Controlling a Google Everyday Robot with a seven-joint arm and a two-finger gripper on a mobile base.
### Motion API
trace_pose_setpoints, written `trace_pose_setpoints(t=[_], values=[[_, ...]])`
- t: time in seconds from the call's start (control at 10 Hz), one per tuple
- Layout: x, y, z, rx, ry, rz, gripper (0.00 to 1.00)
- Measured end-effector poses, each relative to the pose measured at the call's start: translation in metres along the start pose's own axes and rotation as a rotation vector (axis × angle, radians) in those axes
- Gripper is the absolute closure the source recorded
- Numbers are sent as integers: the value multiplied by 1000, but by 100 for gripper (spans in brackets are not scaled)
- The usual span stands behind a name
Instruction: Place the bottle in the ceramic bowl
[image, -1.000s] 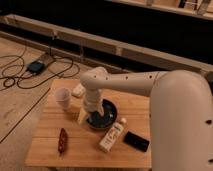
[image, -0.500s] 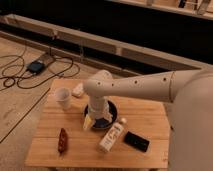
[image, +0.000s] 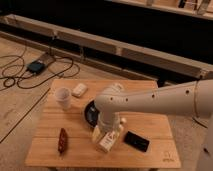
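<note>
Camera view | we are holding the gripper low at lower centre, over the bottle lying there, to line up a pickup | grip: open | bowl is sitting just upper-left.

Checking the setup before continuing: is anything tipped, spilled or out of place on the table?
Only the bottle: it lies on its side on the table, outside the ceramic bowl. The tool hangs right above it. No spill visible.
</note>
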Motion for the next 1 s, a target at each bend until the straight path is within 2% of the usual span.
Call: trace_pose_setpoints(t=[0.3,0.7,1.0], values=[[-1,9,19,12,3,41,20],[22,27,42,20,-5,75,20],[31,37,56,24,-21,96,20]])
